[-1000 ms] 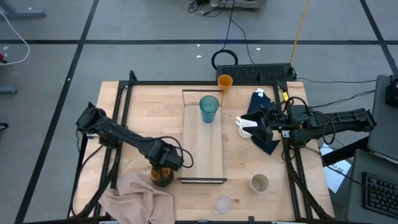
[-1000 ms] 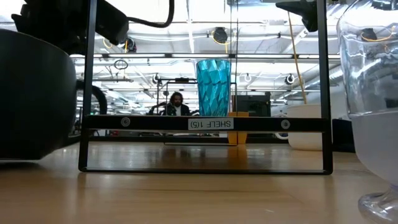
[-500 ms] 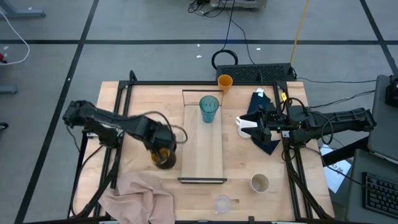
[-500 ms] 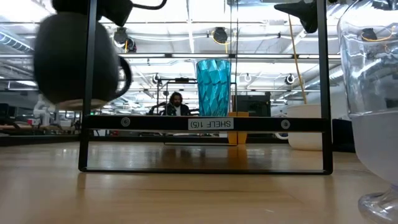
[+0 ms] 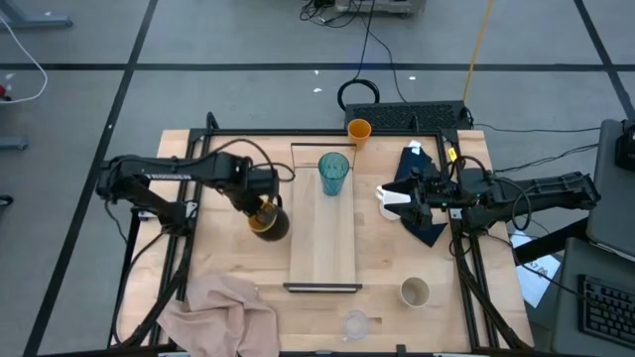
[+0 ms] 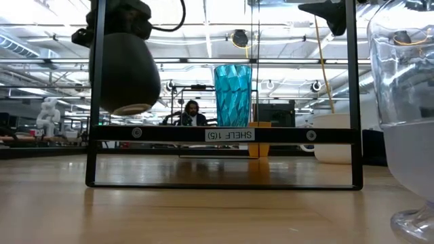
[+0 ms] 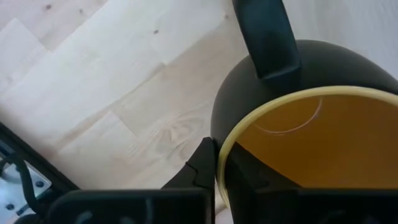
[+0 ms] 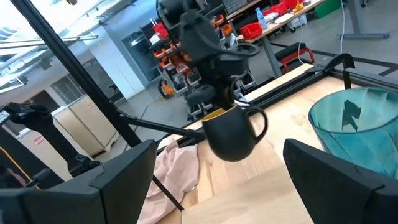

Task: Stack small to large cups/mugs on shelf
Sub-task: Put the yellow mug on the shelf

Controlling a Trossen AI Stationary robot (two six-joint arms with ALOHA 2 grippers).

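Dark glazed mug with orange-yellow inside (image 5: 266, 220): rigid, weighty, slick, breakable.
Hold: left gripper (image 7: 217, 171) pinching rim.
Right gripper (image 5: 405, 205): agape, empty.

A matt dark mug (image 5: 266, 219) with a glossy orange-yellow glazed inside hangs above the pale, smooth-grained wooden tabletop (image 5: 218, 193) at centre left of the high view. On the light wood shelf (image 5: 323, 238) stands a faceted, translucent teal plastic tumbler (image 5: 333, 174). Soft beige cloth (image 5: 220, 309) lies crumpled at lower left, clear glass (image 6: 407, 115) gleaming at the low view's right edge.
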